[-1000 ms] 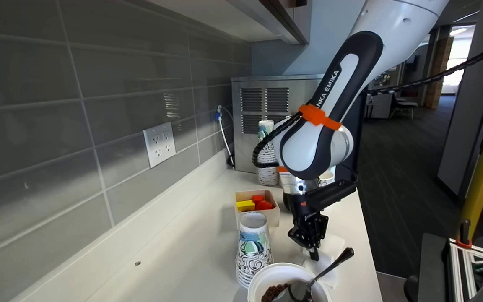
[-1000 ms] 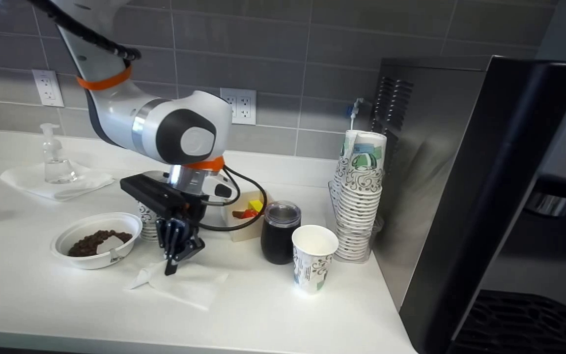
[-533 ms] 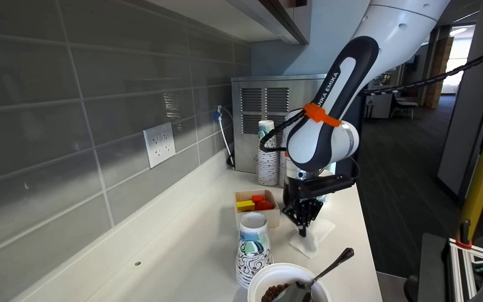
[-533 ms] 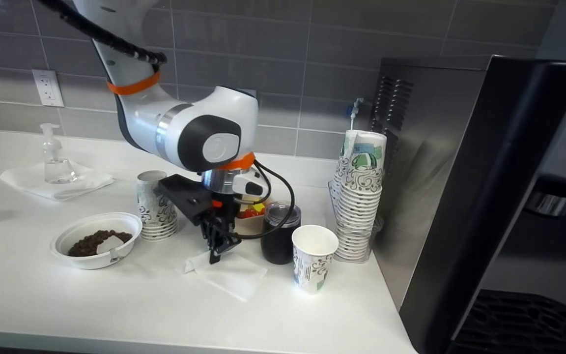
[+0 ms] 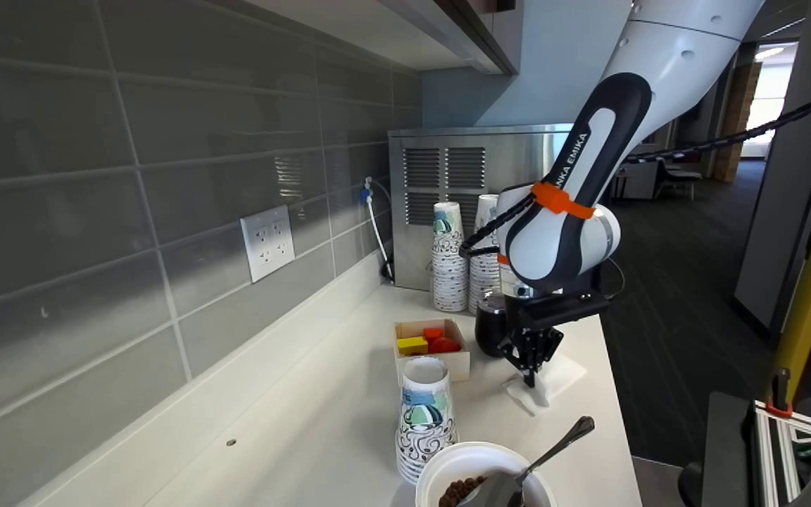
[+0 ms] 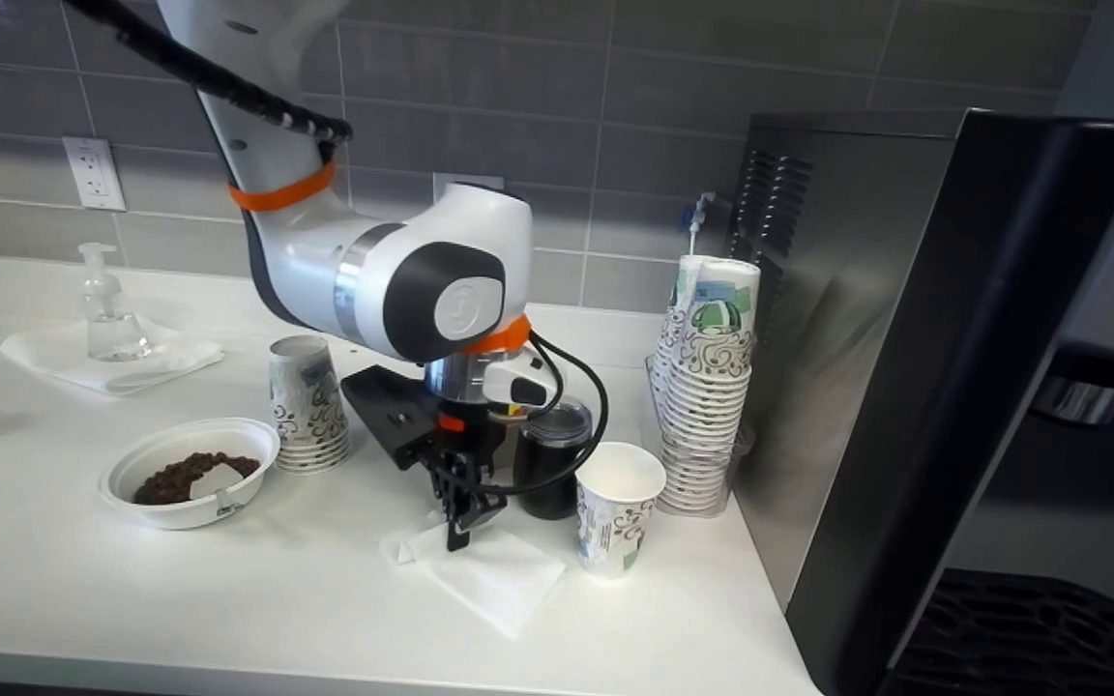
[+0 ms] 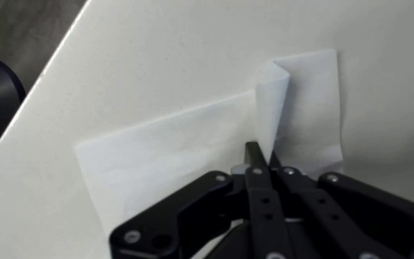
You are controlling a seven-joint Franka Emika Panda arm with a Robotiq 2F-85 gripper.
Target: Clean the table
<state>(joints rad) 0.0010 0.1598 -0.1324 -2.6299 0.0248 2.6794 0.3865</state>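
Gripping: the claw (image 7: pixel 263 154) is closed on a raised fold of a white paper towel (image 7: pixel 178 144), a fingertip on each face; the remaining sheet spreads over the table (image 6: pixel 228 609).
Table: lies beneath everything, long, cream and smooth, straight along its front edge, against a grey tiled wall (image 6: pixel 480 87).
Beside the towel: a black tumbler (image 5: pixel 490 327) and a single upright paper cup (image 6: pixel 615 536) stand close by.
Cup stacks: a short stack (image 6: pixel 306 406) sits mouth-down next to the bowl (image 6: pixel 151 457); taller stacks (image 6: pixel 707 425) stand beside a vented steel machine (image 6: pixel 837 319).
Bowl: white and round, holding brown balls (image 6: pixel 175 480) and a spoon (image 5: pixel 562 443), its handle jutting past the rim.
Box (image 5: pixel 458 366): pale, open-topped, with a yellow block (image 5: pixel 412 345) and red pieces (image 5: pixel 443 344); the arm (image 5: pixel 539 243) mostly hides it in an exterior view.
Pump bottle (image 6: pixel 117 336): clear, on another paper sheet (image 6: pixel 44 353), well apart from the claw.
Writing: "ANKA EMIKA" reads along the arm; small print on the single cup is illegible.
Textures: creased towel, glossy tiles, scroll-patterned cups.
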